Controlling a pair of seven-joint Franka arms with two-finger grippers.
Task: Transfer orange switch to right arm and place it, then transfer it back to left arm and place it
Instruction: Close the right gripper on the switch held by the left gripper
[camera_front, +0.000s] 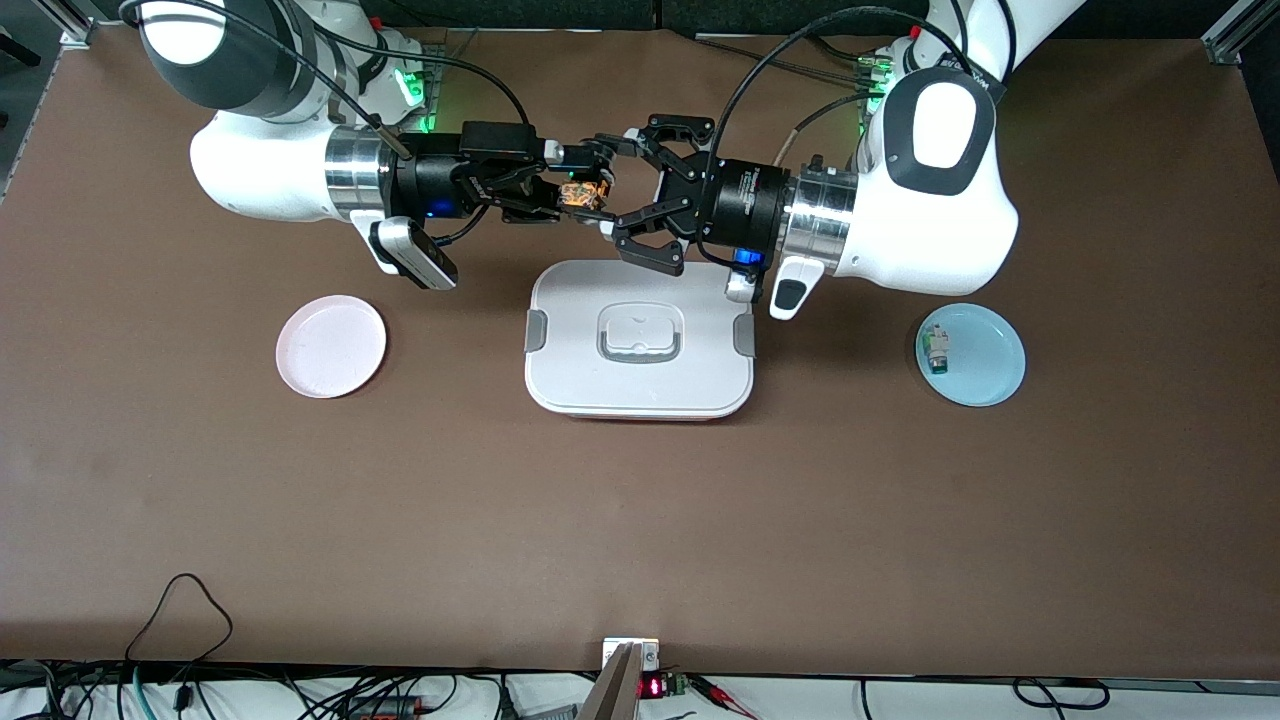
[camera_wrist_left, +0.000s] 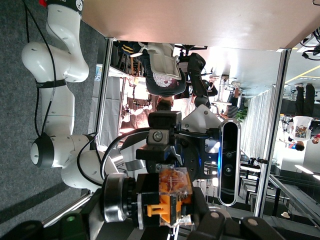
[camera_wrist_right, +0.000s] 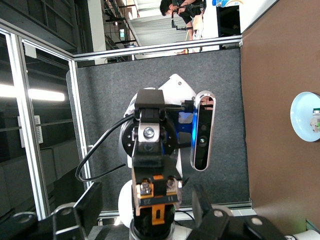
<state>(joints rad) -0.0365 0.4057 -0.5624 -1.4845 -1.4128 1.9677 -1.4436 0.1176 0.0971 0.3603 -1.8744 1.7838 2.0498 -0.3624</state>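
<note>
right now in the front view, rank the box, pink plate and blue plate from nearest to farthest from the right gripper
1. box, just below the right gripper, mid-table
2. pink plate, toward the right arm's end
3. blue plate, toward the left arm's end

The box (camera_front: 640, 340) sits mid-worktop (camera_front: 640, 520), under where both hands meet above its edge nearest the robots' bases. Open worktop separates it from the pink plate (camera_front: 331, 346) and blue plate (camera_front: 971, 355).

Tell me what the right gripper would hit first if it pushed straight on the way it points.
Probably the left gripper: the two face each other above the table, with the orange switch between them in the left gripper.
</note>
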